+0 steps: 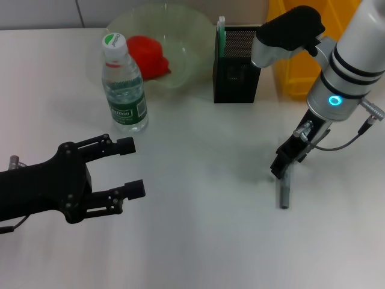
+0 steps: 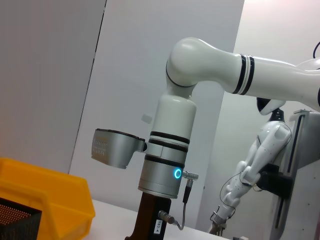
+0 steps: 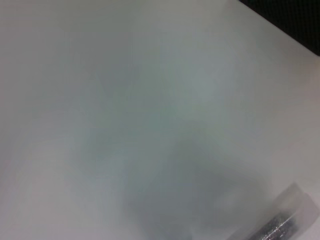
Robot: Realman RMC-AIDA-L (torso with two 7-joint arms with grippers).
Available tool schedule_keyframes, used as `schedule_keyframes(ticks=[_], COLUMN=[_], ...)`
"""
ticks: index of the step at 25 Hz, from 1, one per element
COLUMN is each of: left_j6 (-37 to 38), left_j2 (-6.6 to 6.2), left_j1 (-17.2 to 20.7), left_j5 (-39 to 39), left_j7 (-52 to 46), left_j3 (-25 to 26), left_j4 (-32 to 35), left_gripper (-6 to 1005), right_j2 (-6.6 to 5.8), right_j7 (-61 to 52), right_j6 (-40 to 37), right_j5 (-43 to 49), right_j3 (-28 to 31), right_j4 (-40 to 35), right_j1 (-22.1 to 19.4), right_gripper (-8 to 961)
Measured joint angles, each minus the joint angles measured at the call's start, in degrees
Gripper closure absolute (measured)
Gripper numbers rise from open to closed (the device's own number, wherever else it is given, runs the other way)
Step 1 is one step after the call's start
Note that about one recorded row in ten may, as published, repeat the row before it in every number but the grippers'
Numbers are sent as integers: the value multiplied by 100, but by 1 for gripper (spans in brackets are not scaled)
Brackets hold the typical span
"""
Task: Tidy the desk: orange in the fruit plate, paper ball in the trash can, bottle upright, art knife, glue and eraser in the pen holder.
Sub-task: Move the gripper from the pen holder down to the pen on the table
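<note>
Right claw (image 1: 283, 174): lowered to the tabletop (image 1: 198, 229), well in front of the pen holder (image 1: 236, 65) and to its right. It is set at the upper end of a grey, stick-shaped item (image 1: 284, 194), taken to be the art knife, which lies flat on the tabletop. Contact with the item seems made, but whether the fingers are spread or closed around it cannot be told. In the right wrist view, only bare tabletop, one end of the item (image 3: 280, 220) and a corner of the pen holder are seen.

Left claw (image 1: 123, 171): held above the tabletop, far to the left of the pen holder and nearer the robot. Its two fingers (image 1: 129, 190) are spread wide, with nothing between them.

Pen holder: black mesh box, standing upright at the far side of the tabletop. A pale green stick (image 1: 221, 33) is seen rising from its left corner.

Bottle (image 1: 123, 87): clear, green-labelled, green-capped, standing upright to the left of the pen holder and slightly nearer.

Fruit plate (image 1: 186, 42): pale green translucent dish, just left of the pen holder, behind the bottle. An orange-red fruit (image 1: 147, 56) is lying inside it.

Yellow bin (image 1: 296, 66): placed just right of the pen holder, partly hidden by the right arm (image 1: 352, 57). It is also seen in the left wrist view (image 2: 45, 195).
</note>
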State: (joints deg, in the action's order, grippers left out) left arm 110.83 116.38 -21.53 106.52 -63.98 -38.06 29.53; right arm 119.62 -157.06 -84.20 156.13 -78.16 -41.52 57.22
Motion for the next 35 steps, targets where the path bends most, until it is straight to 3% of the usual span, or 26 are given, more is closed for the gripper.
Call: schedule_keyframes(ticks=[5, 9, 20, 25, 29, 35], left_j6=[0, 3, 10, 49, 81, 90], left_j2=[-10, -11, -12, -24, -28, -28], left_j1=[-3, -8, -34, -39, -33, -16], left_j5=[-7, -9, -32, -34, -36, -37], left_j7=[0, 0, -10, -20, -22, -23], left_j3=[0, 0, 11, 28, 46, 44], left_j4=[0, 0, 0, 0, 0, -1], left_gripper=[213, 213, 213, 213, 214, 214], right_j2=[0, 0, -16, -18, -28, -44], right_j7=[0, 1, 166, 458, 650, 1100], right_j6=[0, 2, -33, -61, -84, -145], right_j5=[2, 10, -14, -53, -242, -602], right_j3=[-6, -97, -217, -158, -150, 17], right_j4=[10, 16, -110, -119, -143, -1119], right_j1=[10, 8, -43, -48, -66, -603], right_gripper=[400, 625, 759, 888, 926, 954])
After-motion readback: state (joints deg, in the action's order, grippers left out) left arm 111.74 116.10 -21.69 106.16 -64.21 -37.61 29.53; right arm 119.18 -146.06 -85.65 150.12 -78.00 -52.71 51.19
